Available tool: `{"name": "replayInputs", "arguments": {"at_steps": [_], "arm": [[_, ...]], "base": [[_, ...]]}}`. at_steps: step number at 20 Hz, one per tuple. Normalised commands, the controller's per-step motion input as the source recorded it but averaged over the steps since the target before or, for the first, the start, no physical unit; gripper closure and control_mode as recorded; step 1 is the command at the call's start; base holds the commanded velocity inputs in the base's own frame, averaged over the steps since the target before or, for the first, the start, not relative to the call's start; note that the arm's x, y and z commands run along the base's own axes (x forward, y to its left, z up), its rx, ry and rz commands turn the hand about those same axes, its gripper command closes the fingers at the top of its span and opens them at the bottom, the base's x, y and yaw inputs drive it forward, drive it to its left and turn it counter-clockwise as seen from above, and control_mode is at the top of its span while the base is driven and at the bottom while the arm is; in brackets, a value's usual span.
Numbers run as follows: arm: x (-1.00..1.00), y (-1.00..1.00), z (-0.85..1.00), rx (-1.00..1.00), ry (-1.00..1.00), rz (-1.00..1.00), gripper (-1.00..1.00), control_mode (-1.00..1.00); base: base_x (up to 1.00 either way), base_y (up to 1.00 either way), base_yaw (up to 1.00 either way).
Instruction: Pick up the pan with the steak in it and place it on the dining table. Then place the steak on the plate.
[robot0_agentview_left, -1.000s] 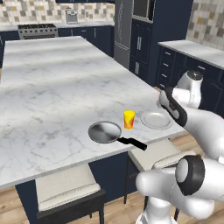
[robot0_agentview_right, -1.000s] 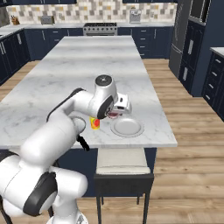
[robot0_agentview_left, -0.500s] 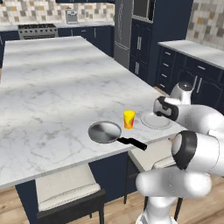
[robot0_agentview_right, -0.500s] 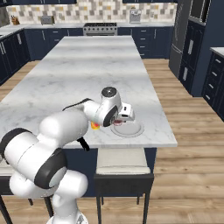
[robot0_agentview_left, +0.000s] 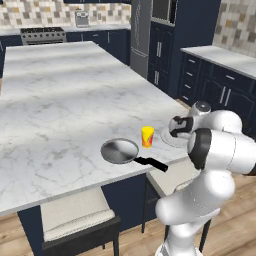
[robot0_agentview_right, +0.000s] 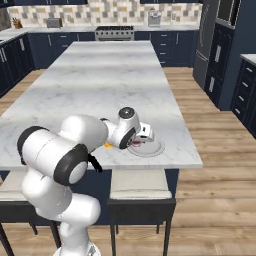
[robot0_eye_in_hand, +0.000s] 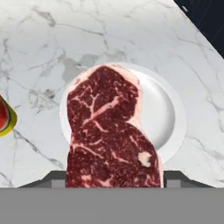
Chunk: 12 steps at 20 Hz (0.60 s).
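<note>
Marble dining table (robot0_agentview_left: 60, 100) | navy cabinets (robot0_agentview_left: 220, 90) | wood floor (robot0_agentview_right: 220, 150)

— Where did the two base views sit?
— Behind the arm, one to its left, one to its right, both high and facing forward and down over the dining table (robot0_agentview_left: 60, 100). Both took in its near edge with the plate (robot0_agentview_right: 152, 148) and the far wall counters.
— And the hand view?
— It looked down from very close, onto the steak (robot0_eye_in_hand: 111, 135) above that same plate
</note>
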Motion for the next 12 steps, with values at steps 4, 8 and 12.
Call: {"name": "replayInputs", "arguments": {"at_steps": [4,8,12], "arm": [[0.17,-0.07,-0.12,0.00,0.00,0.00,1.00,-1.00],[0.37,-0.18,-0.11,0.00,0.00,0.00,1.00,-1.00],[0.61,-0.17,-0.25,0.00,0.00,0.00,1.00,-1.00]], "base": [[0.00,0.00,0.00],[0.00,0.00,0.00],[0.00,0.00,0.00]]}}
